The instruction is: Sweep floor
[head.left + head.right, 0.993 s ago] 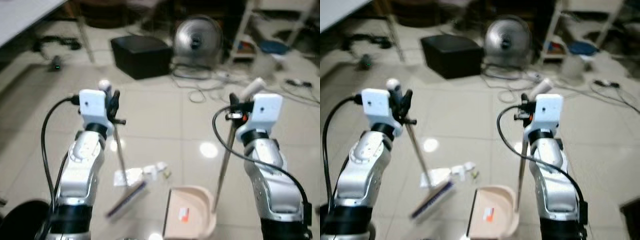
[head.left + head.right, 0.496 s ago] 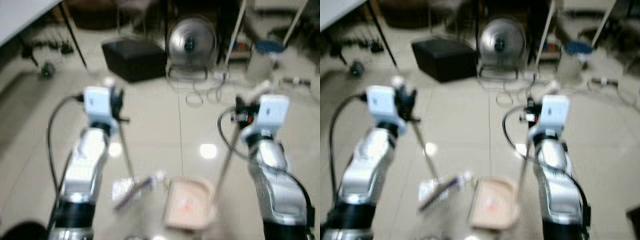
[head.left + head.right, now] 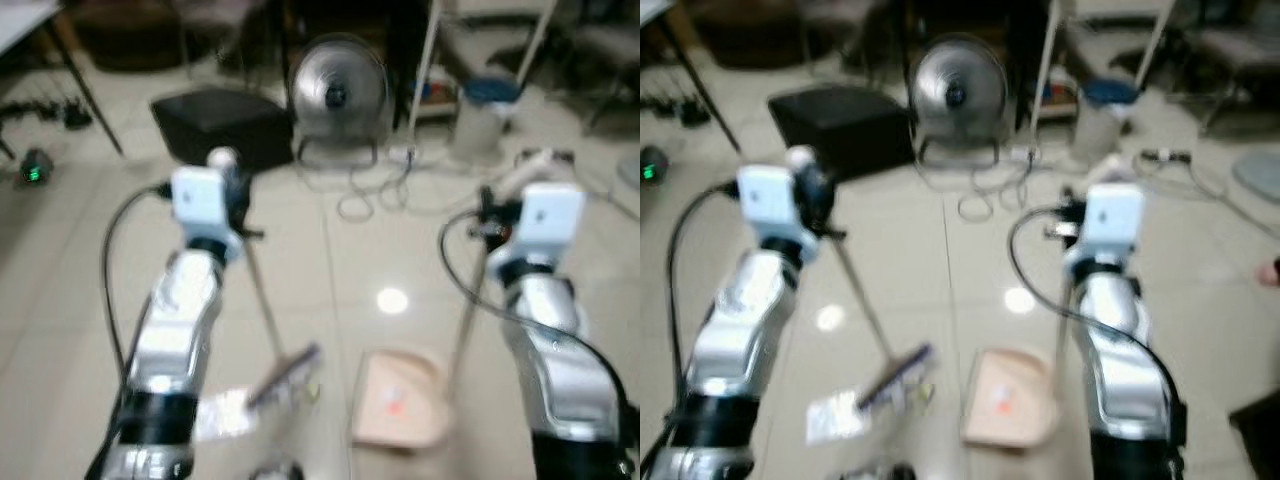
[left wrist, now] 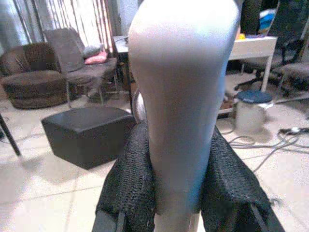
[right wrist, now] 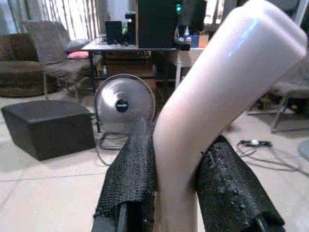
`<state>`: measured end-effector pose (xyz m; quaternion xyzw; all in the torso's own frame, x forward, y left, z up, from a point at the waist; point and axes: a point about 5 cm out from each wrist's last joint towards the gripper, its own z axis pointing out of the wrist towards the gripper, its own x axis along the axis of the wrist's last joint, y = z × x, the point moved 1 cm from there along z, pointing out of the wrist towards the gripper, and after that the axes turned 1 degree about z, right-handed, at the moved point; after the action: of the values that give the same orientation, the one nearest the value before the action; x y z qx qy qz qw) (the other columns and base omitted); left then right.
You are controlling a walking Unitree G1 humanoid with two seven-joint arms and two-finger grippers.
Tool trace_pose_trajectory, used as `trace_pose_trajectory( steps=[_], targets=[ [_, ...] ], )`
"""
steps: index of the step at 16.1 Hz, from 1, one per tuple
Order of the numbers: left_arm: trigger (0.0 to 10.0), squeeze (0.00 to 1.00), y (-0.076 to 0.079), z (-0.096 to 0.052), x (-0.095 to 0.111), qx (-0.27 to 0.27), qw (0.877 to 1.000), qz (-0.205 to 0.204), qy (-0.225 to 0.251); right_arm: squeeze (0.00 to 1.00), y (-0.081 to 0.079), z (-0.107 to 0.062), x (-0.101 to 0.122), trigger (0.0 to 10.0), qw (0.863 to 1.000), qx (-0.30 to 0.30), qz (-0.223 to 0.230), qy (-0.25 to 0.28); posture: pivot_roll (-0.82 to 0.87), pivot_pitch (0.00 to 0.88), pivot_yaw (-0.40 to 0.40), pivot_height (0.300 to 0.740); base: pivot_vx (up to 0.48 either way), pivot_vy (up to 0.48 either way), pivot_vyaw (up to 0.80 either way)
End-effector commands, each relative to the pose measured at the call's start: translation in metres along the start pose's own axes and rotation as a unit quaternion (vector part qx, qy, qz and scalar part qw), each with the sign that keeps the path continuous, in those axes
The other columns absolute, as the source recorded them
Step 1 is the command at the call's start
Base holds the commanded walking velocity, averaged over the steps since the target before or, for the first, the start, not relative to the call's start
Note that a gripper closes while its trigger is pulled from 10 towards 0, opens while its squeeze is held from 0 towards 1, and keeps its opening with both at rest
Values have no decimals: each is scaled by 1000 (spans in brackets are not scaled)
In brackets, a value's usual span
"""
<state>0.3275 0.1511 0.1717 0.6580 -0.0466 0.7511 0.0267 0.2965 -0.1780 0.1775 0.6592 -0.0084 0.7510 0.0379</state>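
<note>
Left gripper clamping smooth broom handle, right gripper on curved dustpan handle

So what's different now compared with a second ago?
The camera shifted, so the whole scene slid. The broom head, which lay beside the paper scrap, now sits nearer the dustpan, the scrap left behind. The left gripper still clamps the broom handle, and the right gripper the dustpan handle.

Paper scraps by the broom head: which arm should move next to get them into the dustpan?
Left. Its gripper holds the broom, whose head lies beside the scraps. The right gripper holds the dustpan in place.
</note>
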Motion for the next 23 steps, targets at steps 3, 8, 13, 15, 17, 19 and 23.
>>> trace_pose_trajectory(
  steps=[3,8,13,15,17,19,23],
  targets=[
    [10000,0,4,2,6,8,1000,-10,20,0,12,4,3,10000,999,-23,-26,13,-9,62,58,740,117,0,0],
    [10000,0,-3,7,-1,58,998,-3,16,0,14,12,-4,10000,1000,-3,-20,21,20,108,72,740,0,0,0],
    [10000,0,-15,9,-3,138,988,-13,61,0,10,25,-15,10000,996,31,-68,57,69,224,107,740,0,0,0],
    [10000,0,-18,11,-2,141,987,-9,74,0,4,29,-16,10000,994,49,-70,70,87,259,101,740,0,0,0],
    [10000,0,-26,12,-1,157,984,-16,84,0,-2,33,-14,10000,990,73,-84,91,106,303,84,740,0,0,0],
    [10000,0,-34,14,-2,175,981,-12,88,0,-5,40,-13,10000,987,82,-85,105,110,319,79,740,0,0,0],
    [10000,0,-40,16,-6,195,977,-1,91,0,-21,46,-14,10000,981,113,-84,134,132,352,77,740,0,0,0]
  ],
)
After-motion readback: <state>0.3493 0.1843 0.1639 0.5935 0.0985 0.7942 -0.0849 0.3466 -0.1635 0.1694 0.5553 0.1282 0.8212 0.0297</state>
